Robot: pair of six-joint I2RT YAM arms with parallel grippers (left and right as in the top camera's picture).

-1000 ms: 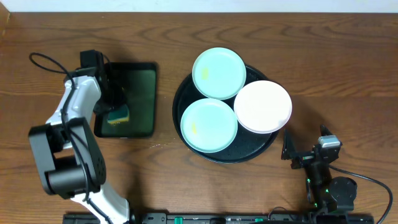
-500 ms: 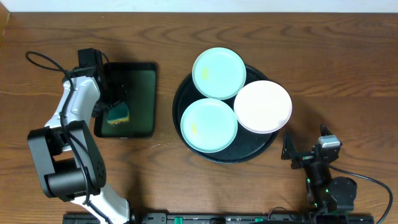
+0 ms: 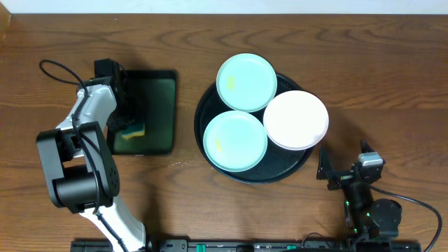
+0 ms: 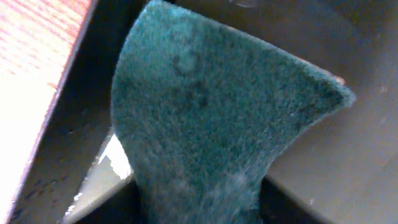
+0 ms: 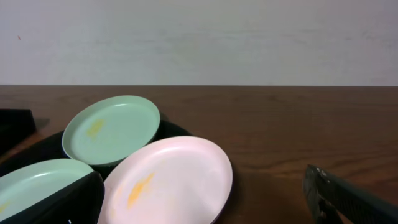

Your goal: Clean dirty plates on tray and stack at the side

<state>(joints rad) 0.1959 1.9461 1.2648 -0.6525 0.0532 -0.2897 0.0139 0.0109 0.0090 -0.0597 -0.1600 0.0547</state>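
Overhead, the left gripper point(image 3: 129, 126) pinches the sponge point(image 3: 133, 131) over the green tray point(image 3: 157, 105), far left. The right gripper point(image 3: 327, 170) waits spread open, near right. All 3 plates point(image 3: 235, 140) sit stained on the black tray point(image 3: 287, 166). The step looks like sponge pickup; next, carry it right onto a plate.

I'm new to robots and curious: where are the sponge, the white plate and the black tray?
sponge point(image 4: 211, 118), left wrist view, middle of its green face.
white plate point(image 3: 295, 119), overhead view, its centre.
black tray point(image 3: 273, 172), overhead view, bare floor near its front rim.
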